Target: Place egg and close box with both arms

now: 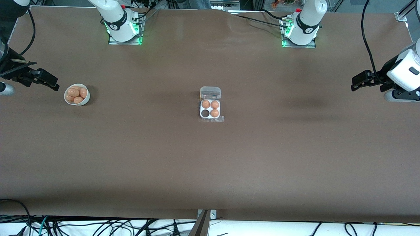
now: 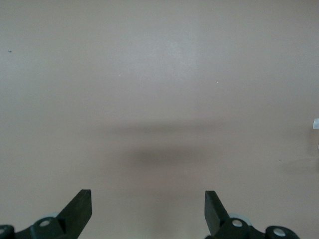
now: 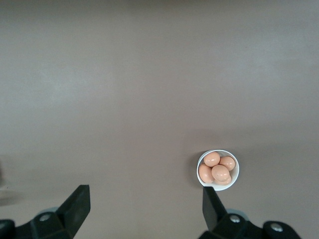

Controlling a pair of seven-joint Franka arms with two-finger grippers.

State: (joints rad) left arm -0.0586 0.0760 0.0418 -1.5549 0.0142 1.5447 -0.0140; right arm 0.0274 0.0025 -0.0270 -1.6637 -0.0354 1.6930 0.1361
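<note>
The clear egg box [image 1: 210, 118] lies at the table's middle with its lid [image 1: 210, 92] open. Three of its cells hold light-brown eggs [image 1: 215, 104]; the cell [image 1: 205, 113] nearest the front camera on the right arm's side is empty. Several more eggs [image 1: 74, 92] lie in a white bowl [image 1: 86, 100] toward the right arm's end. My right gripper [image 1: 55, 86] is open and empty, up in the air beside the bowl, which also shows in the right wrist view [image 3: 235, 178]. My left gripper [image 1: 355, 84] is open and empty over bare table at the left arm's end.
The brown table top [image 1: 210, 164] is bare apart from the box and the bowl. The two arm bases [image 1: 123, 29] [image 1: 300, 32] stand along the edge farthest from the front camera. Cables hang below the near edge.
</note>
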